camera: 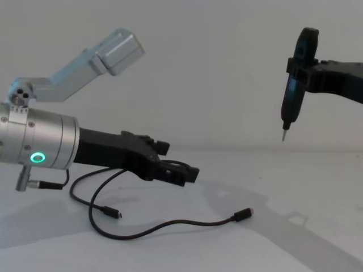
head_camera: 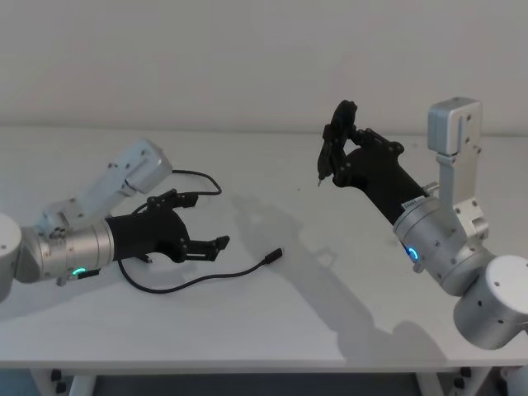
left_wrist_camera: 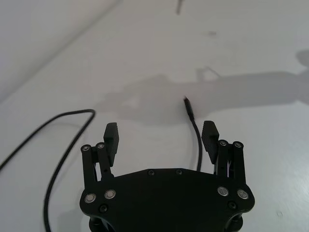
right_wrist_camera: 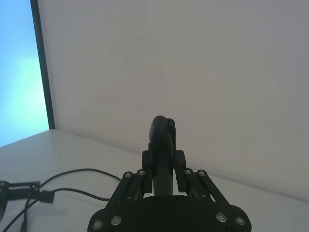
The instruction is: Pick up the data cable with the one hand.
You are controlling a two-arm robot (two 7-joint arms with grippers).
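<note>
Head view, left pincer [head_camera: 208, 221]: spread wide and empty, reaching toward 3 o'clock low over the white surface [head_camera: 313, 330].
Head view, data cable [head_camera: 239, 272]: lies loose on the surface. One strand curves from under the pincer's wrist out to 4 o'clock and ends in a plug [head_camera: 277, 254]. Another loop sits at 12 o'clock of the pincer.
Head view, right pincer [head_camera: 342, 153]: well apart at 2 o'clock, raised and pressed onto a slim black tool [head_camera: 337, 124] with its metal tip down. It looks idle for this step.
Left wrist view, aim: the data cable [left_wrist_camera: 192, 120] runs into the gap just beside one finger pad [left_wrist_camera: 210, 135], not down the middle. Its plug lies a little ahead of the fingertips.
Left wrist view, advice: shift the left pincer [left_wrist_camera: 161, 137] sideways until the strand is centred between the pads. Take the straight run behind the plug, not the plug itself.
Right wrist view, right pincer [right_wrist_camera: 163, 162]: pinches the slim black tool [right_wrist_camera: 161, 130] by its body. The data cable [right_wrist_camera: 82, 169] lies off to the lower left on the surface.
Chest view, height: the left pincer [camera: 178, 160] hangs above the surface. The data cable [camera: 181, 222] lies flat below it, toward 5 o'clock.
Chest view, advice: a cable this thin probably needs the pads lowered to the surface before closing, then closed fully.
Chest view, risk: closing too high would likely miss the strand. Lift slowly, since the loose curls will probably drag and swing.
</note>
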